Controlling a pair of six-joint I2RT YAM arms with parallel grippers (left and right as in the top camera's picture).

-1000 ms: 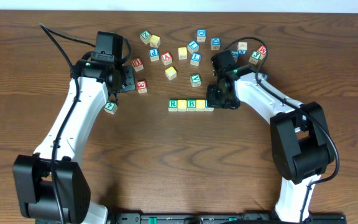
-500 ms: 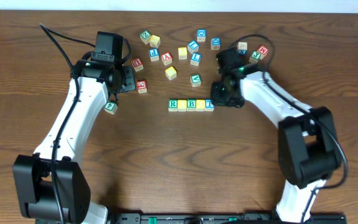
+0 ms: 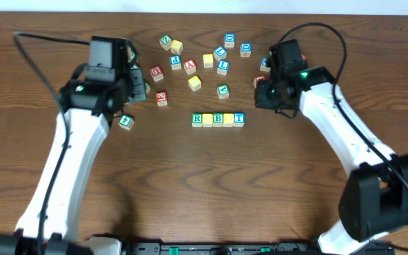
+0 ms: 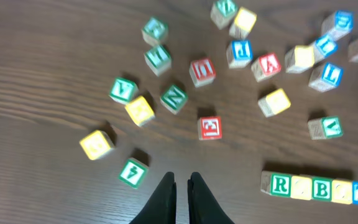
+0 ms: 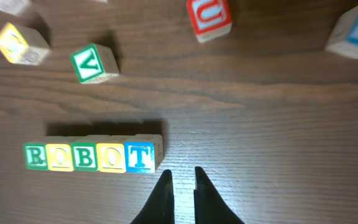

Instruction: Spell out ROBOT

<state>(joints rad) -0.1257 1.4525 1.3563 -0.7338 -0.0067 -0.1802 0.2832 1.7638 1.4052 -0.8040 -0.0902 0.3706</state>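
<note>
Brown wood bench (image 3: pixel 190 177): ROBOT row (image 5: pixel 92 157) sits complete mid-bench, cubes touching. My right end effector (image 5: pixel 181 172) rises well clear of T cube (image 5: pixel 140 157), clenched, empty. Left end effector (image 4: pixel 181 178) clenched too, apparently empty.

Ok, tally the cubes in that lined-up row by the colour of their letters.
Green: 2, R cube and B cube
Yellow: 2, first O cube and second O cube
Blue: 1, T cube
Total: 5
</note>
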